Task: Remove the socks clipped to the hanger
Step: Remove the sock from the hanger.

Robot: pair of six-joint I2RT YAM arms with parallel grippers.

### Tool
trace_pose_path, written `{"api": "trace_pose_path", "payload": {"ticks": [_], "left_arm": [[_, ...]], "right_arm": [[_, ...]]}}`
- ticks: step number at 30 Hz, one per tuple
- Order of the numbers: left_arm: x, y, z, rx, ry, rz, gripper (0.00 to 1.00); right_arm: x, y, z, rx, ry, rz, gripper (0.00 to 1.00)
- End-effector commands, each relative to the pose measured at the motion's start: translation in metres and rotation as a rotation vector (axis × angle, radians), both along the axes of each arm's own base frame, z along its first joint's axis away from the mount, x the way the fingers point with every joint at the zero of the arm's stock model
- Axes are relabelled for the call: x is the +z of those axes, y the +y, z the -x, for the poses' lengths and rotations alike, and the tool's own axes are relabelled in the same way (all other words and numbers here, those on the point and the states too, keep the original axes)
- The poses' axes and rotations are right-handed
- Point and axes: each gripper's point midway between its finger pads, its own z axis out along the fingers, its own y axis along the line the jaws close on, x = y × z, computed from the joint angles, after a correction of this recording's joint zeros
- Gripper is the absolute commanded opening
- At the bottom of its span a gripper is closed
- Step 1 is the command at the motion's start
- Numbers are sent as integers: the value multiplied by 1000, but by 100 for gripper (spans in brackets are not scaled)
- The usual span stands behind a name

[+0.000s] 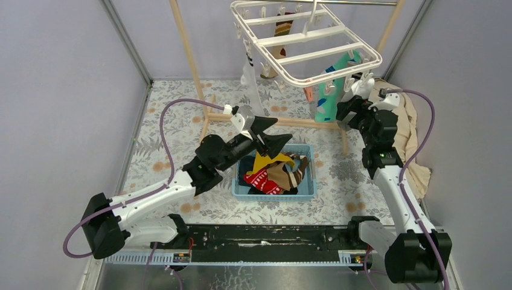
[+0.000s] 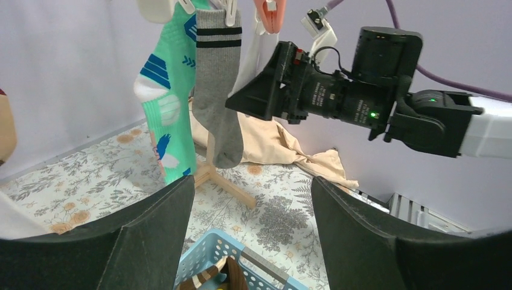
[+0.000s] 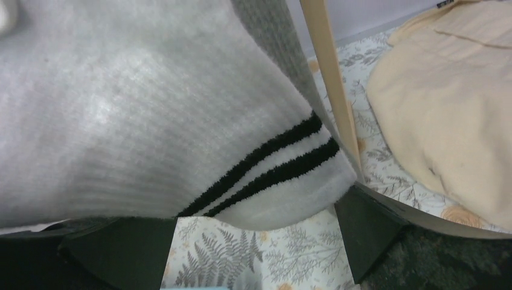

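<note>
Left gripper (image 1: pixel 273 134) jaws wide, nothing between them, hanging over the far rim of the blue basket (image 1: pixel 305 192).

Top view: basket sits mid-worktop, nearer the near edge, holding a heap of loose socks (image 1: pixel 275 174), brown-striped, red, yellow, dark. At the far edge, right of centre, the hanger (image 1: pixel 305 36) hangs high between the poles of the wooden rack (image 1: pixel 188 54); a teal sock (image 1: pixel 326 104) and a brown-striped sock (image 1: pixel 282 27) are clipped to it. I have my right gripper (image 1: pixel 345 109) raised at the hanger's near right corner. Beige cloth (image 1: pixel 412 124) heaped at the right edge. The worktop (image 1: pixel 175 121) wears a floral-print sheet; plain lilac-grey walls on three sides, metal posts in the far corners.

Left wrist view: my left fingers (image 2: pixel 151 238) stand well apart, framing floral sheet and one basket corner. Beyond them the teal sock and a grey sock (image 2: pixel 218 90) with two black cuff stripes hang side by side from clips. My right gripper points at the grey sock from the right, tip just beside it; touching or not, I can't tell here. Cloth lies against the wall behind.

Right wrist view: white sock fills most of the frame, striped cuff lying between my spread right fingers (image 3: pixel 368 232). Jaws wide. One rack pole, floral sheet and the cloth show past it.
</note>
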Motion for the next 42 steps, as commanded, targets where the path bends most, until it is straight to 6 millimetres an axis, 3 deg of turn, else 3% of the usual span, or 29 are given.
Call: {"api": "trace_pose_path", "payload": {"ticks": [1, 4, 8, 11, 13, 17, 21, 28, 34, 42], "left_arm": [[4, 10, 2, 16, 6, 23, 78], [3, 13, 6, 10, 12, 23, 78], [2, 13, 10, -7, 22, 24, 77], [0, 13, 13, -18, 31, 20, 76], [-1, 15, 14, -18, 33, 20, 75], [-6, 19, 14, -6, 37, 20, 75], [-6, 18, 14, -6, 39, 19, 75], [0, 8, 10, -25, 34, 31, 75], [9, -16, 1, -67, 16, 41, 78], [33, -41, -25, -68, -64, 83, 92]], "right_arm": [[58, -4, -23, -13, -216, 56, 100], [67, 8, -29, 53, -308, 57, 100], [63, -4, -49, -18, -318, 55, 99], [73, -6, -54, -26, -381, 39, 90], [77, 4, -54, 27, -396, 27, 71], [82, 20, -45, 114, -402, -10, 22], [87, 27, -18, 156, -419, -34, 4], [85, 46, 21, 269, -342, -32, 0], [87, 67, 47, 397, -251, -67, 0], [92, 96, 81, 597, -172, -112, 0]]}}
